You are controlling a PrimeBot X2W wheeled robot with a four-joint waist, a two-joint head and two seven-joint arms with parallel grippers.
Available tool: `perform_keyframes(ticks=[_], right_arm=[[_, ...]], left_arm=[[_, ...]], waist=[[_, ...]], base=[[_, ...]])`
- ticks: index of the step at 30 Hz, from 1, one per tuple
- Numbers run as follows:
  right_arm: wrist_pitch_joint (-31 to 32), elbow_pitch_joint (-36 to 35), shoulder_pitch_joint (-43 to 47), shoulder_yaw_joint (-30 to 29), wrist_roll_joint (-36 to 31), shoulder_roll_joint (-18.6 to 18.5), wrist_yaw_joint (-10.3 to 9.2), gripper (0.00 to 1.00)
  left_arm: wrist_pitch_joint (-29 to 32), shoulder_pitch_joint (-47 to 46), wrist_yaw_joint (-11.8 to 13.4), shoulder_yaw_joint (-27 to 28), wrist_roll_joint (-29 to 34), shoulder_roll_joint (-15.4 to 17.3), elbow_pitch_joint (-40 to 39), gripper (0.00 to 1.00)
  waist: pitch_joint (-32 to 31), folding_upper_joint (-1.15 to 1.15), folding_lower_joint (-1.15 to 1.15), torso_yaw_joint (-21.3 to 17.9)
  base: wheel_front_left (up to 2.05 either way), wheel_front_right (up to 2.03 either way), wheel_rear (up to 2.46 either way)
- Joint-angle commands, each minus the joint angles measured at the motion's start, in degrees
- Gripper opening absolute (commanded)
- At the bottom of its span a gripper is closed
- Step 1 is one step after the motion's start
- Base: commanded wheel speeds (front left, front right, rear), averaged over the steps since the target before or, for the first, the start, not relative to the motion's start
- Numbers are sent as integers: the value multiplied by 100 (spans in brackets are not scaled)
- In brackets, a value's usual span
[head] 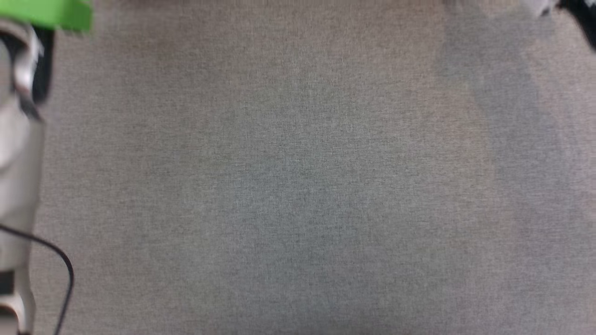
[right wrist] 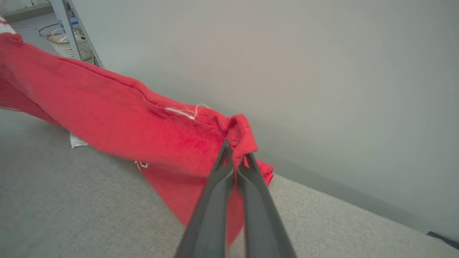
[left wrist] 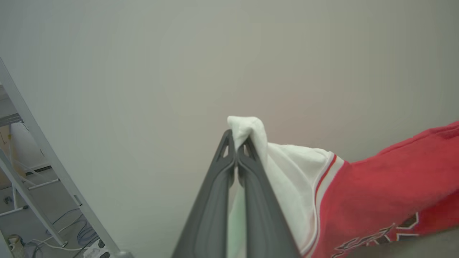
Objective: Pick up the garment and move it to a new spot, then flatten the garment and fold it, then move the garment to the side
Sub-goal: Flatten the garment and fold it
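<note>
The garment [right wrist: 118, 118] is stretched over the grey surface [right wrist: 71, 208], its long axis running from upper left to centre in the right wrist view. A red edge is pinched between the right gripper [right wrist: 235, 152] jaws, and the white sleeve [left wrist: 287, 172] between those of the left gripper [left wrist: 236, 143].

The head view is blurred, with a green object [head: 46, 14] cut by its top edge. In the left wrist view the print of the shirt [left wrist: 376, 193] is cut off at the bottom edge
</note>
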Motion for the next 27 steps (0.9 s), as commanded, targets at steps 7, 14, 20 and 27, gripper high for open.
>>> perform_keyframes(ticks=[7,14,20,27], right_arm=[[-186,-440,1387,461,539,-401,-4,0],[-211,-815,2549,808,833,-825,-4,0],[-157,-1175,3552,1020,1003,-1219,-4,0],[-118,-1504,4606,1018,1198,-1470,-4,0]], left_arm=[[-33,2240,279,324,-102,-125,-690,0],[-33,4085,545,480,-186,-278,-1198,0],[25,5140,585,345,-333,-389,-1271,0],[227,6197,644,163,-496,-440,-1287,0]], waist=[[-919,0,0,34],[-1536,0,0,116],[-2122,0,0,212],[-2589,0,0,232]], base=[[0,0,0],[0,0,0],[0,0,0],[0,0,0]])
